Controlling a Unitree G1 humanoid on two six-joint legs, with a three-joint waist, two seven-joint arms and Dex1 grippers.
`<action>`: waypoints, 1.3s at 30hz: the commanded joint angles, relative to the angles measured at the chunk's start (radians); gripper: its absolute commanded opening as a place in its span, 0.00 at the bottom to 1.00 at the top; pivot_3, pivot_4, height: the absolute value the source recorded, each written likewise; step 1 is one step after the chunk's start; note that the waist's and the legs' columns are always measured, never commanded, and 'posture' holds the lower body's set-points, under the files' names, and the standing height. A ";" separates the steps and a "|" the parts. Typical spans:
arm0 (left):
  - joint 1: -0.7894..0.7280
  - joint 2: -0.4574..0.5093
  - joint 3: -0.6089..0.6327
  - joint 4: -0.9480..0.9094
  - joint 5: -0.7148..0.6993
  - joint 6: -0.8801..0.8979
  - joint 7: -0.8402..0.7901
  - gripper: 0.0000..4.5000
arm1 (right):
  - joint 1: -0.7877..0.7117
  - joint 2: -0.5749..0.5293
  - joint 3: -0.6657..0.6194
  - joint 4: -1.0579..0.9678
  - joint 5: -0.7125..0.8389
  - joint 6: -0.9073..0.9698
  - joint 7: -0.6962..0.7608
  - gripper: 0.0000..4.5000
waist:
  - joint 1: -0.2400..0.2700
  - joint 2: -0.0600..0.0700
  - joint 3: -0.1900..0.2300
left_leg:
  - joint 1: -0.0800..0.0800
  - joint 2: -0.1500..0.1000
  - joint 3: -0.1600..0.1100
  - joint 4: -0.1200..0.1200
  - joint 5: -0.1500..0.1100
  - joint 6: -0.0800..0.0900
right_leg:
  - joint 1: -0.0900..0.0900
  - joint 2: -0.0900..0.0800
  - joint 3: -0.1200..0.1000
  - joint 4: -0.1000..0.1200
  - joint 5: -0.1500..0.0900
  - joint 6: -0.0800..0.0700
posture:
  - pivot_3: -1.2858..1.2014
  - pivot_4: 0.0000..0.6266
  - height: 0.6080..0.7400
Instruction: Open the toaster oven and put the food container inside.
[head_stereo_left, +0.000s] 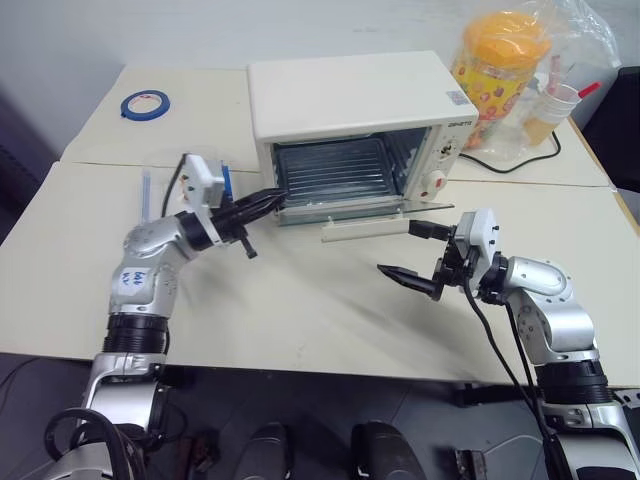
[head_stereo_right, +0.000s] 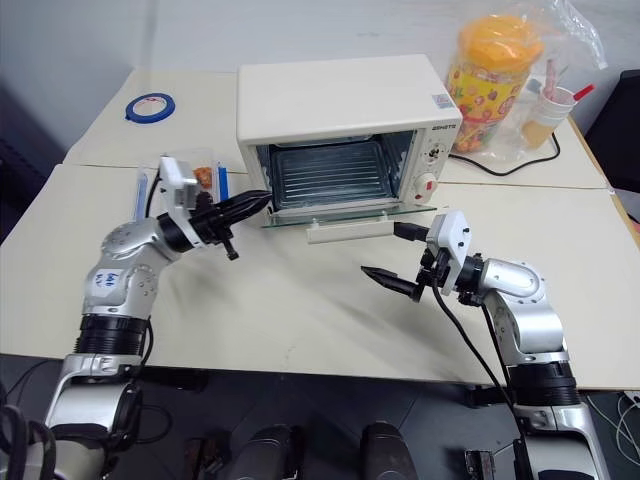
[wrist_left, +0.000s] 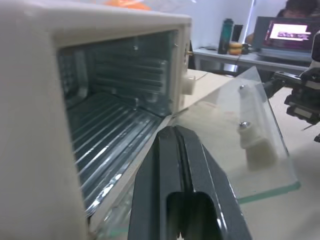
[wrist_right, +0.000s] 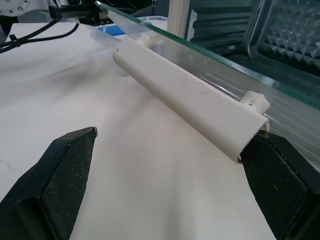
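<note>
toaster oven (head_stereo_left: 350, 110) door partly open; left gripper (head_stereo_left: 270, 200), fingers together, at its left corner. food container (head_stereo_right: 205, 178) half hidden behind left wrist. right gripper (head_stereo_left: 420, 255) fingers apart by handle (head_stereo_left: 385, 226); orange-lidded jar (head_stereo_left: 497, 70), blue tape roll (head_stereo_left: 145, 103) behind.

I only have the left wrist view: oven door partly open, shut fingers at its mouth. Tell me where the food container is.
Observer: The food container sits on the table left of the toaster oven, behind the left arm.
Operator: Report the right gripper's state.
Observer: The right gripper is open and empty, just in front of the door handle.
</note>
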 joint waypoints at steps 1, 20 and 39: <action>-0.004 -0.011 -0.026 -0.009 0.021 -0.020 -0.034 0.01 | 0.060 -0.013 -0.040 -0.076 0.013 -0.015 -0.024 1.00 | 0.001 0.000 0.000 | 0.000 0.000 0.000 0.000 0.000 0.000 | 0.000 0.000 0.000 0.000 0.000 0.000 | 0.52 0.24 1.00; 0.169 -0.005 -0.193 -0.167 0.231 -0.003 0.038 0.09 | 0.618 -0.044 -0.399 -0.359 0.090 -0.066 -0.147 1.00 | 0.035 0.000 0.000 | 0.004 0.000 0.002 0.001 0.001 0.001 | 0.004 0.000 0.004 -0.004 0.001 0.002 | 0.52 0.24 1.00; 0.856 0.109 0.661 -0.776 -0.294 0.611 0.360 1.00 | 0.290 0.001 -0.090 -0.372 0.079 -0.161 -0.085 1.00 | 0.017 0.000 0.000 | 0.002 0.001 -0.003 -0.002 0.001 0.000 | 0.005 -0.005 0.011 -0.009 0.001 0.001 | 0.52 0.24 1.00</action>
